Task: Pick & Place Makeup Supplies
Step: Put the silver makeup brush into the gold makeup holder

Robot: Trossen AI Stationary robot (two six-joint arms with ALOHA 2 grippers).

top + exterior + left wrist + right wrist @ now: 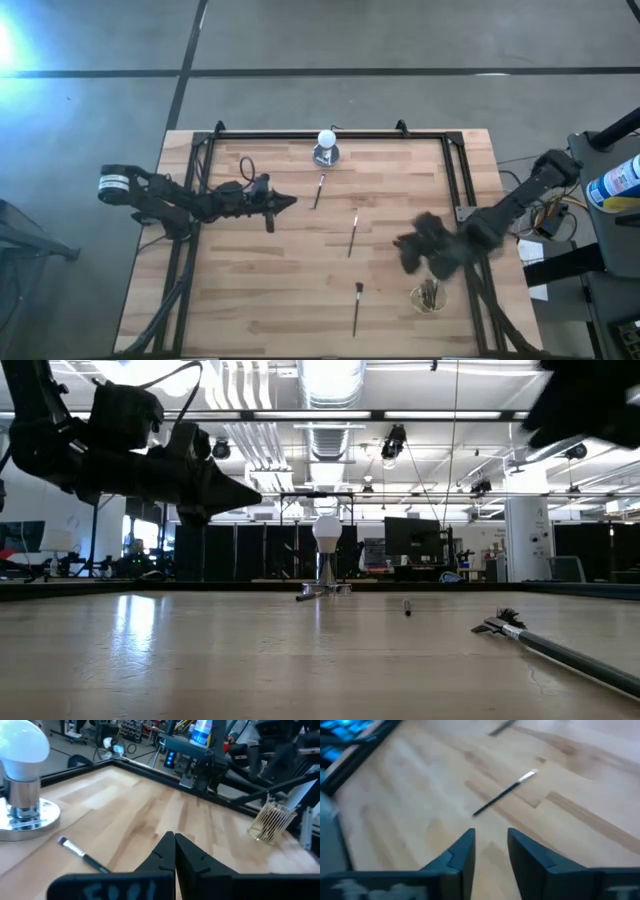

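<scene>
The right hand (412,250) hovers blurred above the desk (260,290), fingers narrowly parted and empty. One makeup brush (504,793) lies just ahead of it, another brush (356,307) probably beside it. The left hand (290,202), pinched closed, points toward a third brush (319,190).

One camera looks straight down on the whole surface (300,270). Another sits at surface level, facing its 12 o'clock edge. Wrist cameras look closely forward. Overhead, level and left-wrist views share the white ball (326,139).
</scene>
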